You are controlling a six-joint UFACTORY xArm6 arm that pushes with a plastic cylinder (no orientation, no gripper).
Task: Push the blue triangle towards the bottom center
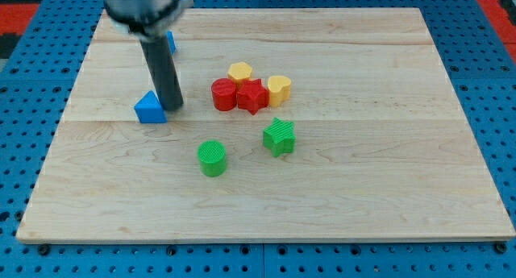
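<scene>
The blue triangle (149,108) lies on the wooden board (363,181) at the view's left, a little above mid-height. My dark rod comes down from the view's top left. My tip (171,108) rests on the board just to the right of the blue triangle, touching or nearly touching its right side. A second blue block (171,42) shows partly behind the rod near the view's top left; its shape is hidden.
A cluster sits just above centre: a red cylinder (223,94), a red star (251,97), a yellow hexagon (239,72) and a yellow heart (279,89). A green star (279,136) and a green cylinder (213,158) lie below them.
</scene>
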